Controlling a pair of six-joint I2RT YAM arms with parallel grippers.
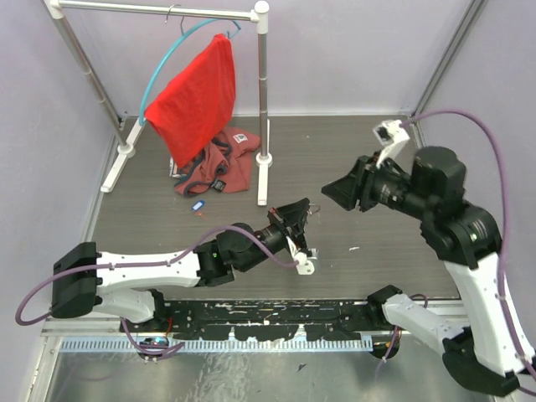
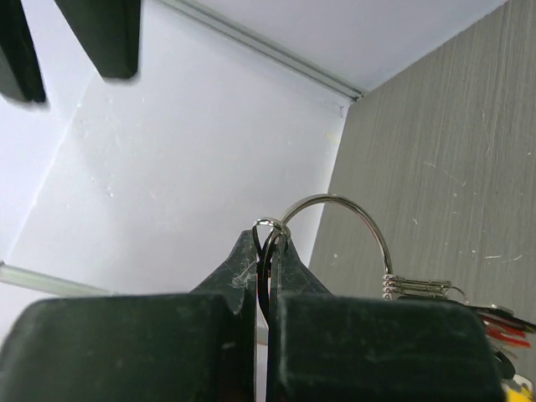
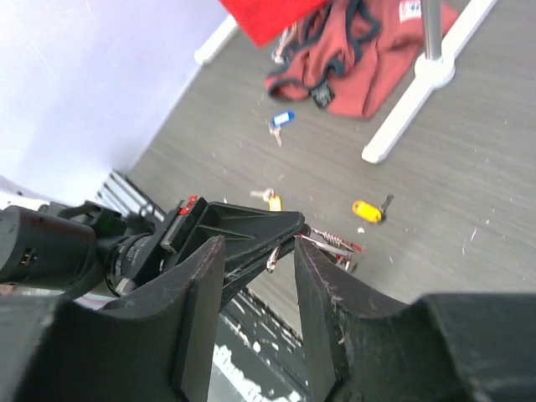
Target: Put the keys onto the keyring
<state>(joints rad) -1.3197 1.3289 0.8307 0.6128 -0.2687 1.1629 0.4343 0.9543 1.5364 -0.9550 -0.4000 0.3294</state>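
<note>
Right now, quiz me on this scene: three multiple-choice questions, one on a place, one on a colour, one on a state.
1. Where is the blue-tagged key? A in a bowl; B on the table near the crumpled garment; C on a hook.
2. What colour is the hanging cloth? A green; B white; C red.
3. The left claw is: A shut on the keyring; B wide open; C out of view.
Answers: B, it lies on the table; C, plainly red; A, it pinches the wire.
</note>
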